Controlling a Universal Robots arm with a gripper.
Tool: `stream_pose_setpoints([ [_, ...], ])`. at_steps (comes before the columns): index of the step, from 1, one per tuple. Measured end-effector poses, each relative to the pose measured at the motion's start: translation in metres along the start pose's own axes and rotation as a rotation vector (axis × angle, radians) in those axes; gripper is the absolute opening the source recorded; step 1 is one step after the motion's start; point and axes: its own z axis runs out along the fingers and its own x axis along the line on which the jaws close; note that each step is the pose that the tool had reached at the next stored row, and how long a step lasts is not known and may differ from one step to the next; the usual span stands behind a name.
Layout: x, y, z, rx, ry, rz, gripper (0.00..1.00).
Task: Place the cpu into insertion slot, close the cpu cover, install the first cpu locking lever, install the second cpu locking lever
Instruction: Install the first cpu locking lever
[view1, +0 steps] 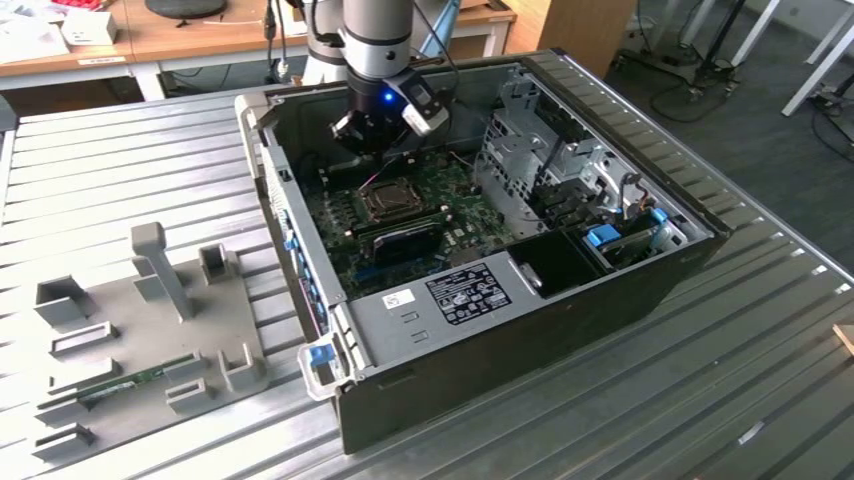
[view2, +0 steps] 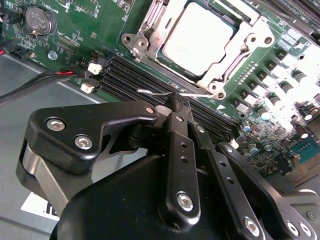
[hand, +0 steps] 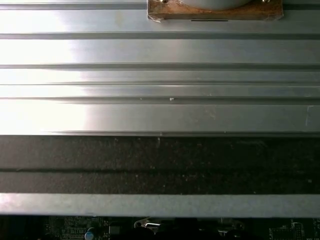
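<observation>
Second wrist view has the gripper pinched together, its tips at a thin silvery lever; whether it grips that lever cannot be told. Just on the far side, the cpu lies in the insertion slot, with the cpu cover down around it and the green motherboard surrounding.

Grey arm, blue light; black pincer links, silver screws

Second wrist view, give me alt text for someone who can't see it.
The black hand, fingers together, points its tip at a thin wire lever. Beyond it the cpu sits framed by the silvery cpu cover on the green motherboard.
</observation>
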Motion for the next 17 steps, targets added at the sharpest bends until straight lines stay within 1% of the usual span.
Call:
stream_pose_setpoints([
  [13, -0.0006, -0.0015, 0.0124, 0.0, 0.0001, 0.0, 0.1],
  [17, -0.0012, -0.0017, 0.0137, 0.0003, 0.0002, 0.0, 0.1],
])
